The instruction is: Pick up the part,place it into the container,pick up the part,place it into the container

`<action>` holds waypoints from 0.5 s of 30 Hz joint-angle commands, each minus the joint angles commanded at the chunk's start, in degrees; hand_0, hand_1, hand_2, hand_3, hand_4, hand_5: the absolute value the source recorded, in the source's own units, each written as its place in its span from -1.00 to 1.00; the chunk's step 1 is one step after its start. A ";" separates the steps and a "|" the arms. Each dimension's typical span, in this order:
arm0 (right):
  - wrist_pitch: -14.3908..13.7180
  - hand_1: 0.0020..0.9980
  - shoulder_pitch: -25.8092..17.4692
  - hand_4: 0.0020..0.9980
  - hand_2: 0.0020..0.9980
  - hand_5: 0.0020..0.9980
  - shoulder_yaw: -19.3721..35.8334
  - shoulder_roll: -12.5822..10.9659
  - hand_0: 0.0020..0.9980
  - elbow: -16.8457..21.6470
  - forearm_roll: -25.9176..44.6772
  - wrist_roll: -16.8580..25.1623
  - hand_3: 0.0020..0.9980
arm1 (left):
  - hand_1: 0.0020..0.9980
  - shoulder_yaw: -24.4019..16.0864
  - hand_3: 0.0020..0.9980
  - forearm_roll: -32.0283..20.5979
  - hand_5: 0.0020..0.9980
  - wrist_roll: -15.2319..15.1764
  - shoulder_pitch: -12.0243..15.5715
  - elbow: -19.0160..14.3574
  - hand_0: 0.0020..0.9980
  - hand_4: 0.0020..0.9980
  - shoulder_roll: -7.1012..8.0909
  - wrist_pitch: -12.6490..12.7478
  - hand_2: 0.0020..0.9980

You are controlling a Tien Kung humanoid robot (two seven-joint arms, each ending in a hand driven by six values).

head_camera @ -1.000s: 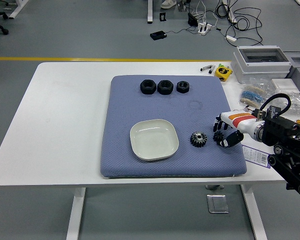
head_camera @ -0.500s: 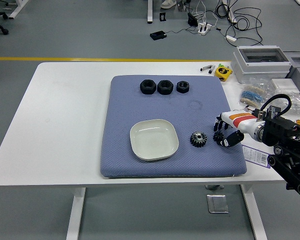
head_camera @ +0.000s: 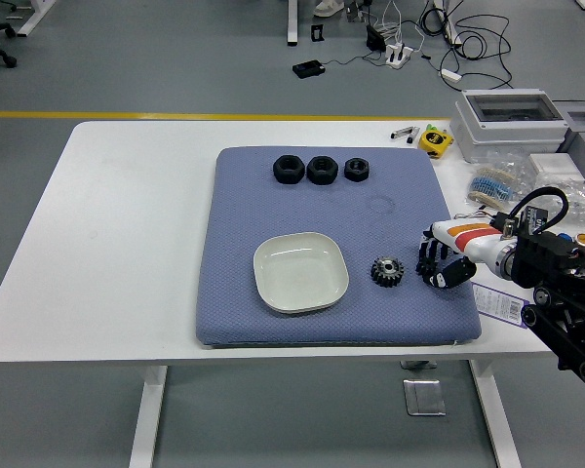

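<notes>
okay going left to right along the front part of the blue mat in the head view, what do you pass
White bowl → black gear → right hand, its fingers curled at the mat's right edge beside a small dark part that they partly hide.

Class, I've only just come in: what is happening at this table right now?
The robot's right hand sits at the right edge of a blue mat, fingers curled around a small dark part, though the grip is hard to confirm. A black gear lies between that hand and an empty white dish. Three black nuts line the mat's far side. No left arm shows.
</notes>
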 joint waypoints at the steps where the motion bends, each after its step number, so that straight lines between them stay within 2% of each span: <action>1: -0.04 -0.11 -0.02 0.73 -0.01 -0.70 -0.02 -0.02 -0.25 -0.01 0.07 -0.04 0.03 | 0.28 0.02 0.19 0.02 0.21 0.00 0.01 0.00 0.45 0.24 0.01 -0.01 0.47; 4: -0.31 -0.11 -0.07 0.73 -0.01 -0.70 -0.02 -0.07 -0.25 -0.10 0.17 -0.17 0.03 | 0.28 -0.11 0.19 0.29 0.21 0.06 0.04 0.00 0.45 0.24 0.03 0.00 0.47; 5: -0.42 -0.13 -0.08 0.75 -0.04 -0.68 -0.01 -0.09 -0.35 -0.13 0.25 -0.19 0.01 | 0.28 -0.16 0.19 0.37 0.20 0.08 0.05 -0.01 0.45 0.24 0.04 0.00 0.47; 15: -0.29 -0.15 0.05 0.76 -0.05 -0.61 0.16 -0.25 -0.41 -0.15 0.80 -0.34 -0.01 | 0.28 -0.10 0.19 0.73 0.20 0.12 0.01 -0.03 0.45 0.24 0.15 -0.05 0.47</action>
